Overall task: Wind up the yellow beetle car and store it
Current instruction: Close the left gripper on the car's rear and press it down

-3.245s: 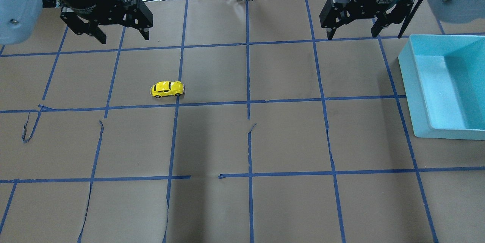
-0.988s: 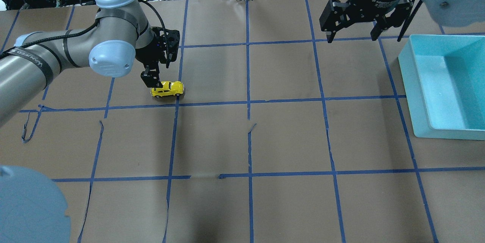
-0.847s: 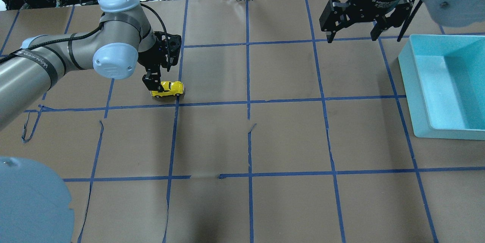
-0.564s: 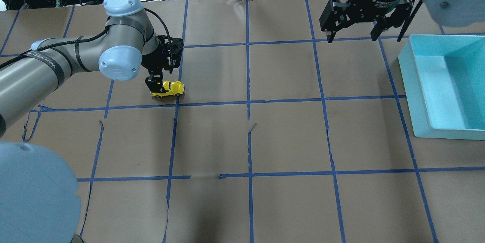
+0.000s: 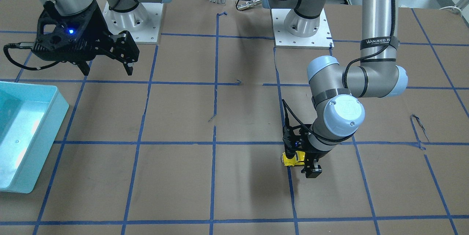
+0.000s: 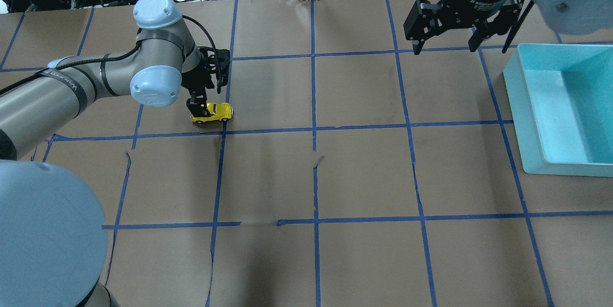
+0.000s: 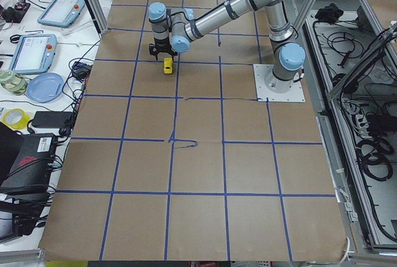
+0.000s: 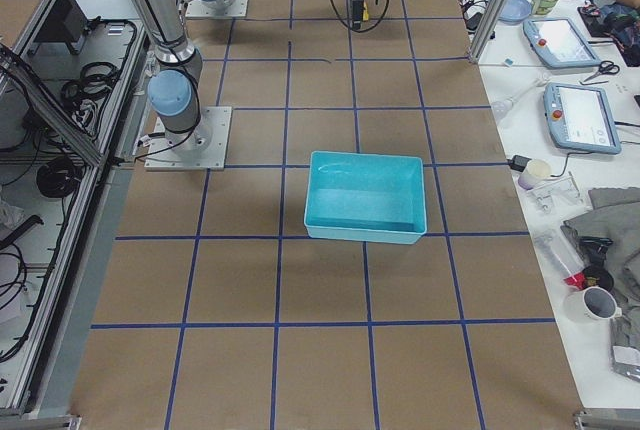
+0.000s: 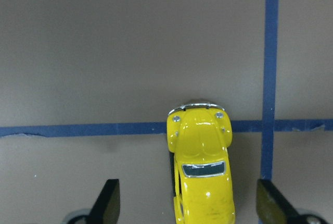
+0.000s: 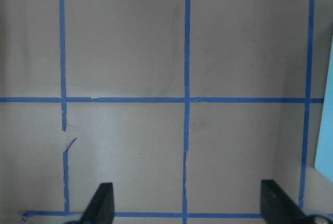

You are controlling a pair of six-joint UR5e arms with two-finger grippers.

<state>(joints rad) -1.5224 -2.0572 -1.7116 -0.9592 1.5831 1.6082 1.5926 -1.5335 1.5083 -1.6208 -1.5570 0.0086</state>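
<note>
The yellow beetle car (image 6: pixel 213 112) stands on its wheels on the brown table, by a blue tape crossing; it also shows in the front view (image 5: pixel 292 158) and the left side view (image 7: pixel 167 66). My left gripper (image 6: pixel 203 106) is open and still above the car's rear end. In the left wrist view the car (image 9: pixel 203 177) lies between the two fingertips (image 9: pixel 107 203) with a gap on each side, nearer the right one. My right gripper (image 6: pixel 445 41) is open and empty, raised at the far right near the bin; it also shows in the front view (image 5: pixel 108 64).
A teal bin (image 6: pixel 522 115) stands at the right edge of the table, also in the front view (image 5: pixel 40 132) and the right side view (image 8: pixel 365 232). Blue tape lines grid the brown paper. Cables and devices lie beyond the table's far edge.
My left arm came down from the back left and lowered its open gripper to above the car's rear, sliding slightly right. The car and the right arm have not moved.
</note>
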